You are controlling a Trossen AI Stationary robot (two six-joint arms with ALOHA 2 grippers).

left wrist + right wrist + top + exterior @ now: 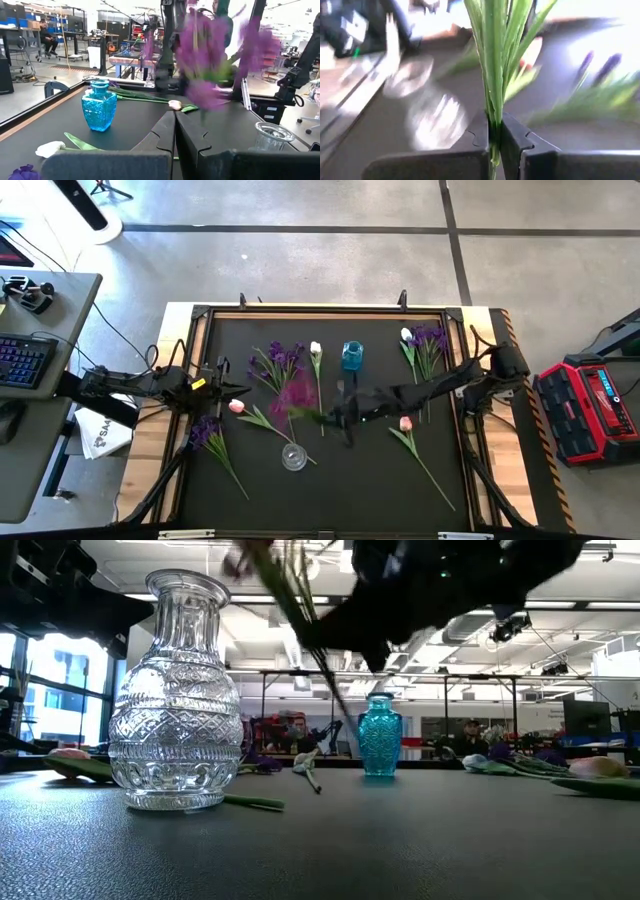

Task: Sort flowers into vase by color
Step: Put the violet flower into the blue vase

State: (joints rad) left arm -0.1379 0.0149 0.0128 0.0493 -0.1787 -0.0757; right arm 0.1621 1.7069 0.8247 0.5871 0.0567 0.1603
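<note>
My right gripper (343,418) hangs over the middle of the mat, shut on a purple sprig (295,394), which shows blurred in the left wrist view (210,60). The clear glass vase (293,457) (175,700) stands just nearer than it, and the small blue vase (351,356) (379,735) stands farther back. Other flowers lie flat on the mat: purple sprigs (275,361) (207,431) (432,338), white tulips (316,350) (406,335) and pink tulips (237,407) (405,423). My left gripper (175,120) waits shut at the mat's left edge (225,388). My right gripper pinches the sprig's green stems (494,117) between its two fingers, near the lower end; a short stub (493,157) sticks out behind the fingers. The sprig is lifted clear of the mat. In the low view its stem (300,620) slants to the right of the clear vase, blooms uppermost.
A black mat (380,490) covers the table inside a raised frame (320,310). Bare mat lies along the near edge. A desk with a keyboard (25,360) stands to the left, and a red case (590,405) sits to the right.
</note>
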